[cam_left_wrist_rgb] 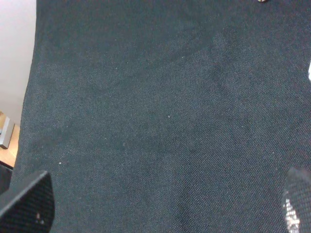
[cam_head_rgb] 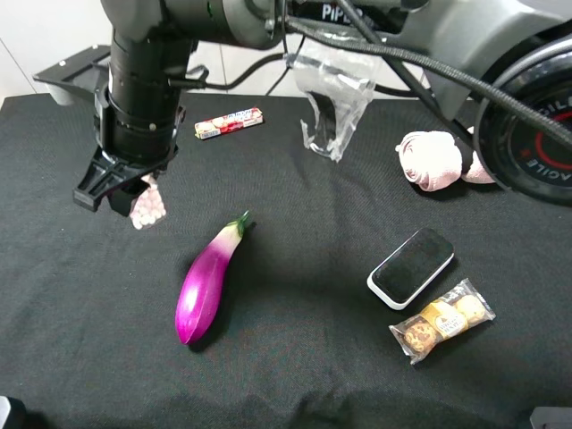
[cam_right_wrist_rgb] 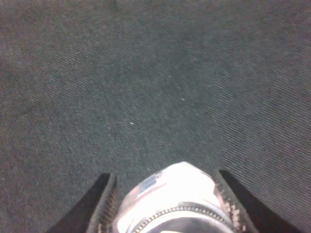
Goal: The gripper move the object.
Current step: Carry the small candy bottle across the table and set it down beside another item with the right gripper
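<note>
My right gripper, on a thick black arm that reaches across to the left of the exterior view, is shut on the object, a small clear bottle of pale pink pellets. The bottle hangs at the fingers well above the black cloth. In the right wrist view the bottle sits between the two black fingers of the gripper. My left gripper is open and empty over bare black cloth; only its fingertips show.
A purple eggplant lies right of the bottle. A red-and-white candy roll lies at the back, and a clear plastic bag hangs from my arm. A pink shell-like thing, a phone and a cookie packet lie at right.
</note>
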Controlling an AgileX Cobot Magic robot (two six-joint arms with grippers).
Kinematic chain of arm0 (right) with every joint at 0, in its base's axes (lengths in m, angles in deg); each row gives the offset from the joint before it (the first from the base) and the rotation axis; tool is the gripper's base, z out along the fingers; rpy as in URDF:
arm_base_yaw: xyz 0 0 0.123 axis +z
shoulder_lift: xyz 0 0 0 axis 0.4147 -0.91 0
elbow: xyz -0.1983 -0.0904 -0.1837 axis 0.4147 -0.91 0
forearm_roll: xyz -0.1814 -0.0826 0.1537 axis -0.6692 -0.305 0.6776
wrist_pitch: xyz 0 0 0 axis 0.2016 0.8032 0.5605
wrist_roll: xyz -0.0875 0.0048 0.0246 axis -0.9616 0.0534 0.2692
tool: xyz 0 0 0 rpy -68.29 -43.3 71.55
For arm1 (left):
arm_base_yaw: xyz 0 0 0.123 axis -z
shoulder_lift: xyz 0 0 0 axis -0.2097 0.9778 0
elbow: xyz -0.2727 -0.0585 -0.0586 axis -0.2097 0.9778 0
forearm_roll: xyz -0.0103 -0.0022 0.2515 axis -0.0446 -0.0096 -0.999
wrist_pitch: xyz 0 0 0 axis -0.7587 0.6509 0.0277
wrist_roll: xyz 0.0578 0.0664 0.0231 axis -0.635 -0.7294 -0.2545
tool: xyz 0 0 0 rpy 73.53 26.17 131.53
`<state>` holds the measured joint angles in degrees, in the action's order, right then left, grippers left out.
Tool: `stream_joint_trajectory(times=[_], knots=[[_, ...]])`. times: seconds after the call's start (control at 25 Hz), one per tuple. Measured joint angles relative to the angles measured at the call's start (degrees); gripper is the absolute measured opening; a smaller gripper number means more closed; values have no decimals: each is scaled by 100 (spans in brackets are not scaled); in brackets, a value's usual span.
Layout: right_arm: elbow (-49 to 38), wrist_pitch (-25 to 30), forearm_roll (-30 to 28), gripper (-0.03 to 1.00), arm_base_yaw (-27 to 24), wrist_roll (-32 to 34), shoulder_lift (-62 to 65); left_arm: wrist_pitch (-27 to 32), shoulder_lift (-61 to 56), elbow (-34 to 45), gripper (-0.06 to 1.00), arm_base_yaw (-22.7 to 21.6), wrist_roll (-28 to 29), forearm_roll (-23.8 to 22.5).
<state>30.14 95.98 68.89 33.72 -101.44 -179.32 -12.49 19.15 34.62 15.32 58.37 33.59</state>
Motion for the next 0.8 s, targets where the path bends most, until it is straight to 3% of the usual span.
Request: stream_joint_trajectory(times=[0.44,0.8], knots=[[-885,-1140,141,32,5,-511,0,0,0,0,99,0,0,0],[-1499,-1810,154,32,5,-535,0,0,0,0,99,0,0,0]])
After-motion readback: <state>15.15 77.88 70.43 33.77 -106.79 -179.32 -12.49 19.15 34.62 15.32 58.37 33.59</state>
